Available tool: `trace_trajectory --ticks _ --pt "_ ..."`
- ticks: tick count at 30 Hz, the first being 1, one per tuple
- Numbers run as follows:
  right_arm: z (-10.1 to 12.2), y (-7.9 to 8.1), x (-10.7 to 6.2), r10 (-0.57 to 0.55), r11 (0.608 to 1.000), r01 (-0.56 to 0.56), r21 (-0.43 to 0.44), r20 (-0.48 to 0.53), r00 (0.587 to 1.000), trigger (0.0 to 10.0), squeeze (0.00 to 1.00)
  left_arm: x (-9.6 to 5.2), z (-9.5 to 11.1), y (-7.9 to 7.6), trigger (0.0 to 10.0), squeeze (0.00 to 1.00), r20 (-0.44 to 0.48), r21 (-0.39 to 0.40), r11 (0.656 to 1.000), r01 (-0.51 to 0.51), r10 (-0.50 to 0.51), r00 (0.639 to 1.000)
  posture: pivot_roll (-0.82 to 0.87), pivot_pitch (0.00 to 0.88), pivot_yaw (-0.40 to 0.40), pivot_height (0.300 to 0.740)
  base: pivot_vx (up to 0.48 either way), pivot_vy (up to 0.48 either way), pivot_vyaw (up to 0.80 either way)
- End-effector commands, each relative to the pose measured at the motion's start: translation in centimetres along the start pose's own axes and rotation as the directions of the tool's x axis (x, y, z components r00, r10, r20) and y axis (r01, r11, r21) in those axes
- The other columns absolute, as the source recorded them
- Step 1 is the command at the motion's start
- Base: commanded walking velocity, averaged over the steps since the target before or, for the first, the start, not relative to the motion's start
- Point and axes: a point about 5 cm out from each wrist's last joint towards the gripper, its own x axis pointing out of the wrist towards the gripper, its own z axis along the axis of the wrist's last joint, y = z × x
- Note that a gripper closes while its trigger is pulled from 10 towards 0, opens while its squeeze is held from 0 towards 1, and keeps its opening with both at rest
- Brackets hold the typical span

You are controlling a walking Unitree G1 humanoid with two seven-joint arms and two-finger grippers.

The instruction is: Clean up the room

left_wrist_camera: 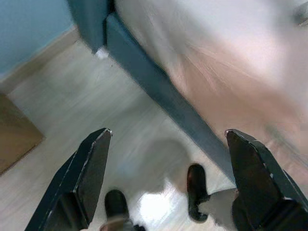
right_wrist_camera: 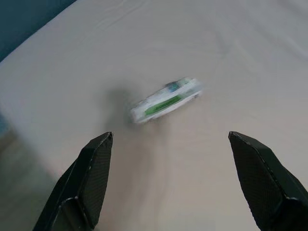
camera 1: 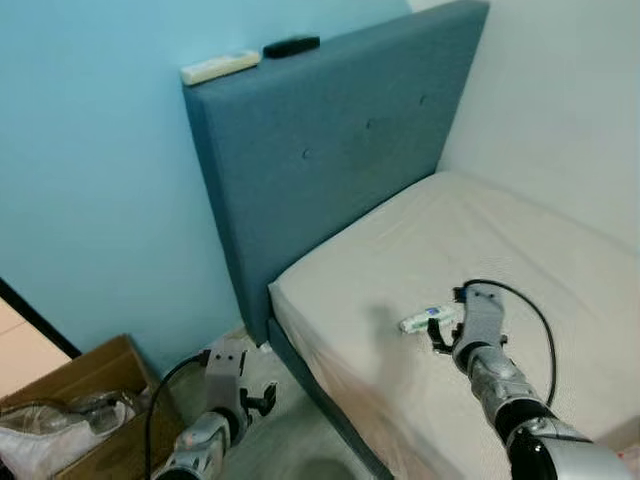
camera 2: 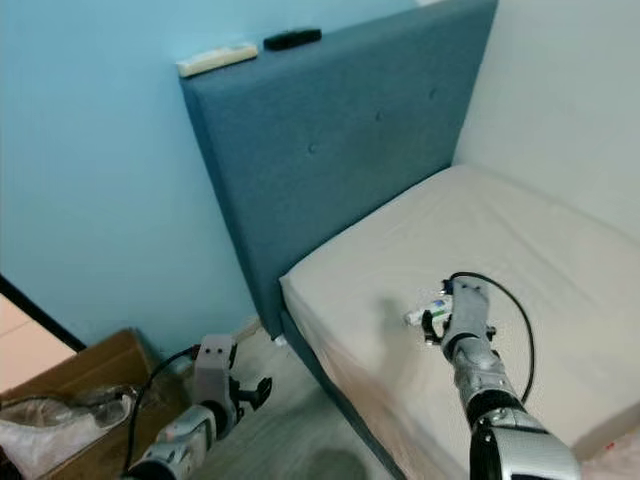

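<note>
Just ahead of the spread right pincer (right_wrist_camera: pixel 168 183), a tube (right_wrist_camera: pixel 166 100) lies ungrasped on the bed (camera 1: pixel 520 250); left pincer (left_wrist_camera: pixel 168 183), also spread, is moving.

One tube (right_wrist_camera: pixel 166 100), two remotes (camera 1: pixel 219 67), one cardboard box (camera 1: pixel 95 370), one bed (camera 1: pixel 560 250).

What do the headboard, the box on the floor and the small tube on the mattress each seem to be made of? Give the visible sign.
Headboard: woven fabric upholstery, matte blue, with button tufts.
Box: plain brown cardboard, with raw open flaps.
Tube: probably glossy plastic, white with green print; it is blurred.
Mattress: cream cloth cover, softly creased.
</note>
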Motion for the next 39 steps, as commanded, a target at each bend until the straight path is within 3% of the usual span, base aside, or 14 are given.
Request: trace_trajectory --ticks 1,7,9,12,16,18,20,22,32,35,39 --pt "-0.2 -0.4 -0.1 -0.019 0.999 0.019 0.032 0.001 1.000 10.0 0.00 -0.5 -0.6 0.6 10.0 0.00 -0.012 0.002 1.000 -0.010 0.010 1.000 0.05 0.279 0.023 0.645 0.000 0.000 0.00" --pt "3.6 -3.2 0.2 -0.088 0.991 0.075 0.110 0.118 0.989 10.0 0.00 -1.5 1.1 2.8 10.0 0.00 0.099 0.029 0.999 -0.033 0.030 0.995 0.07 0.398 0.039 0.620 0.000 0.000 0.00" --pt "3.6 -3.2 0.2 -0.088 0.991 0.075 0.110 0.118 0.989 10.0 0.00 -1.5 1.1 2.8 10.0 0.00 0.099 0.029 0.999 -0.033 0.030 0.995 0.07 0.398 0.039 0.620 0.000 0.000 0.00" --pt "6.4 -4.9 0.1 -0.121 0.980 0.086 0.181 0.193 0.974 10.0 0.00 -2.4 2.5 3.1 10.0 0.00 0.178 0.056 0.998 -0.024 0.014 0.984 0.09 0.466 0.059 0.605 0.000 0.000 0.00" --pt "7.3 -5.8 0.0 -0.152 0.964 0.097 0.246 0.214 0.965 10.0 0.00 -2.8 3.4 2.9 10.0 0.00 0.213 0.060 0.998 -0.018 0.005 0.977 0.10 0.492 0.067 0.595 0.000 0.000 0.00" --pt "8.0 -6.8 -0.2 -0.201 0.930 0.108 0.352 0.238 0.950 10.0 0.00 -3.5 4.3 2.7 10.0 0.00 0.246 0.065 0.998 -0.008 -0.008 0.969 0.10 0.514 0.072 0.591 0.000 0.000 0.00" --pt "8.0 -6.8 -0.2 -0.201 0.930 0.108 0.352 0.238 0.950 10.0 0.00 -3.5 4.3 2.7 10.0 0.00 0.246 0.065 0.998 -0.008 -0.008 0.969 0.10 0.514 0.072 0.591 0.000 0.000 0.00" --pt "8.8 -7.5 -0.4 -0.229 0.881 0.090 0.465 0.253 0.940 10.0 0.00 -4.4 5.4 2.1 10.0 0.00 0.279 0.068 0.998 0.007 -0.026 0.960 0.12 0.550 0.084 0.591 0.000 0.000 0.00" --pt "12.1 -7.3 -0.5 -0.221 0.790 -0.050 0.611 0.360 0.907 10.0 0.00 -7.4 6.2 0.8 10.0 0.00 0.293 0.069 0.997 0.034 -0.053 0.955 0.18 0.601 0.105 0.591 0.000 0.000 0.00" --pt "14.2 -5.8 -0.3 -0.165 0.763 -0.160 0.626 0.428 0.888 10.0 0.00 -8.8 6.3 0.1 10.0 0.00 0.274 0.088 0.995 0.049 -0.072 0.959 0.19 0.624 0.108 0.591 0.000 0.000 0.00" --pt "15.4 -4.2 -0.1 -0.110 0.766 -0.214 0.606 0.451 0.886 10.0 0.00 -9.7 7.0 -0.2 10.0 0.00 0.273 0.083 0.995 0.052 -0.073 0.959 0.20 0.647 0.113 0.591 0.000 0.000 0.00"
